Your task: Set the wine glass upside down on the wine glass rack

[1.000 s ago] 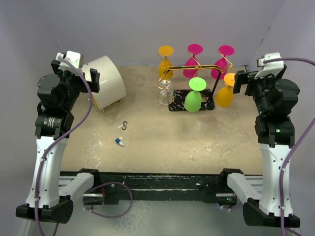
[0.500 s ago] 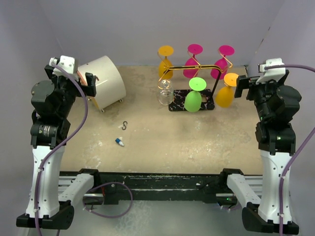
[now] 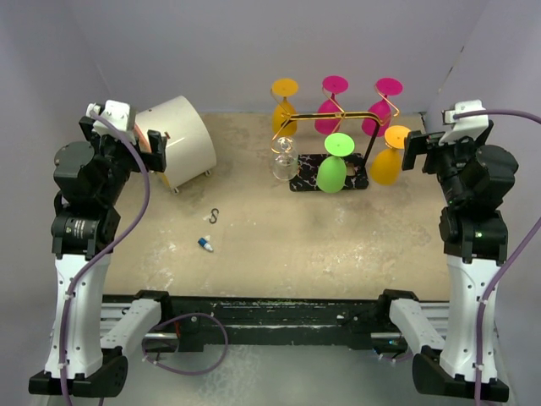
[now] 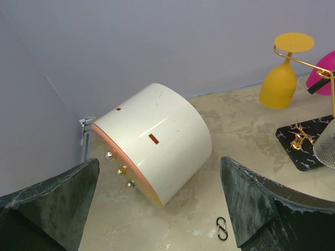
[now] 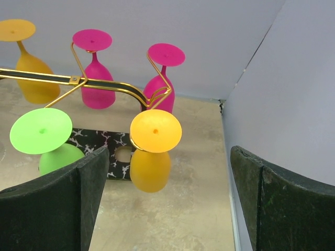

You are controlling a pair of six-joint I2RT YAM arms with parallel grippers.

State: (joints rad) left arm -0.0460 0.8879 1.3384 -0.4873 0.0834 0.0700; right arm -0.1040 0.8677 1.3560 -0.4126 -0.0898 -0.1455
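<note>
The right gripper (image 5: pixel 170 151) is spread wide and holds nothing. Straight ahead of it, apart from both fingers, an orange, glossy stemmed wine glass (image 5: pixel 150 168) hangs bowl-down, its round foot uppermost in a curled end of the wine glass rack (image 5: pixel 99 82), a thin gold wire frame over a black, white-veined slab. Ahead and to this gripper's left a lime-green glass (image 5: pixel 41 130) hangs the same way, and beyond it are two magenta glasses and a second orange one.

The left gripper (image 4: pixel 159 162) is also wide open and empty. It faces a white cylinder (image 4: pixel 157 141) lying on its side, with the rack off to its right.

The orange glass looks already placed, so the step in hand is probably clearing the right arm. To do that well, the arm should draw back along the line it faces, fingers kept apart, without swinging sideways toward the orange foot or the wire curl. The glass seems to hang only by its foot, so a brush could set it swinging or unseat it.
</note>
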